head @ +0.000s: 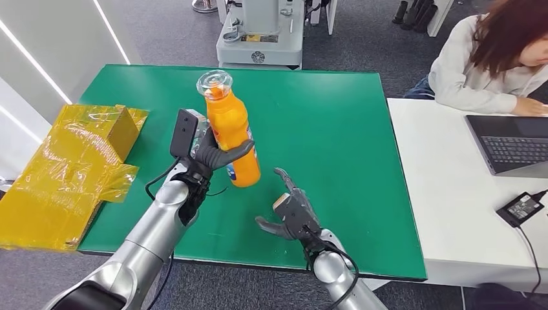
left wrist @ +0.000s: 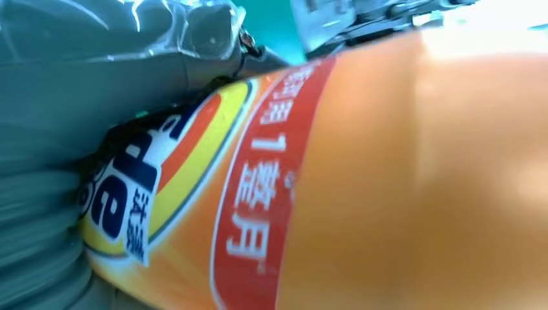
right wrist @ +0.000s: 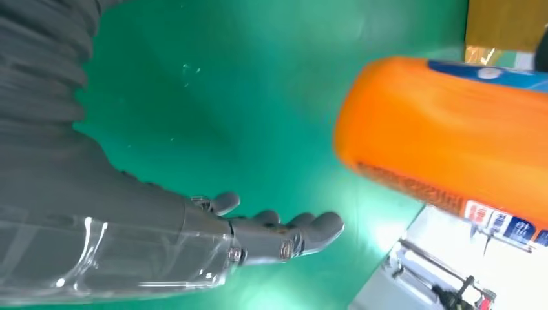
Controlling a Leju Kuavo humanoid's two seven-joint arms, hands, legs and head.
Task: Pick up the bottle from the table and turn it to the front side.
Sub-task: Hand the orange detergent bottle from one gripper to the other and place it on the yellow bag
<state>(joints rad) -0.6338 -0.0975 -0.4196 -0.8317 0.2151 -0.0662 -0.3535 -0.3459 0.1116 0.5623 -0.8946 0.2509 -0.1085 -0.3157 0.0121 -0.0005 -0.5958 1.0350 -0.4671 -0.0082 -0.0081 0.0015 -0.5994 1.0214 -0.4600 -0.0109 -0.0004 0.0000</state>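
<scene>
Left hand: you have your left hand (head: 216, 155) wrapped round the middle of the orange bottle (head: 231, 129), fingers closed across its label; your left wrist view sits right against the bottle (left wrist: 362, 194) label.
Bottle: lifted clear of the green table (head: 336, 129), roughly upright, its clear cap tipped slightly away from you.
Right hand: your right hand (head: 294, 213) holds nothing, fingers spread and loosely curved, palm hovering above the table; it sits near the bottle's base, just to its right and nearer you, not touching. Your right wrist view shows the bottle (right wrist: 446, 142) beyond the fingertips (right wrist: 323, 226).
</scene>
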